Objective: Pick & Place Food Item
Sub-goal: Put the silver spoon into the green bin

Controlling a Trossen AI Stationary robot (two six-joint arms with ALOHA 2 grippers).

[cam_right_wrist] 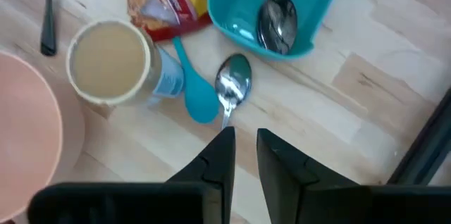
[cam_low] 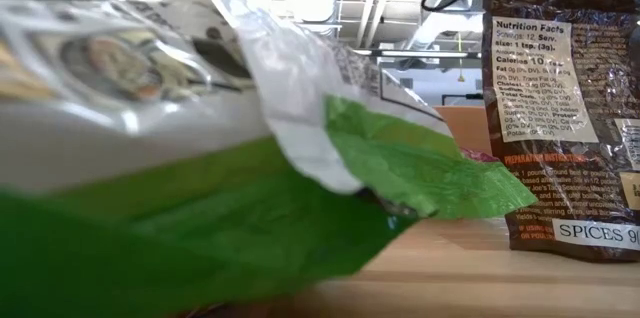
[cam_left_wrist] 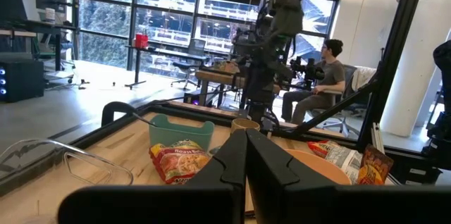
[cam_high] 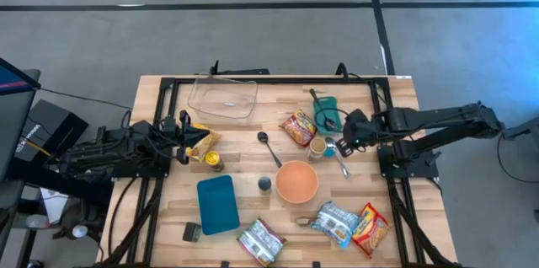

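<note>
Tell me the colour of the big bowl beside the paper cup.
Salmon-orange bowl, clearest in the high view.

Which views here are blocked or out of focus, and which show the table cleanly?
Low view: a blurred green-and-white packet right at the lens fills most of it; only the spice packet reads sharply. Left wrist view: the near fingers are soft, and bright windows backlight the scene. Right wrist view: sharp on the metal spoon and cup. High view: even light, whole table clear.

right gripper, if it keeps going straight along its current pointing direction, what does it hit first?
Probably the metal spoon on the table, just ahead of the right gripper, whose fingers are slightly apart. The teal spoon lies right beside it; depth is unclear, so bare wood might come first.
</note>
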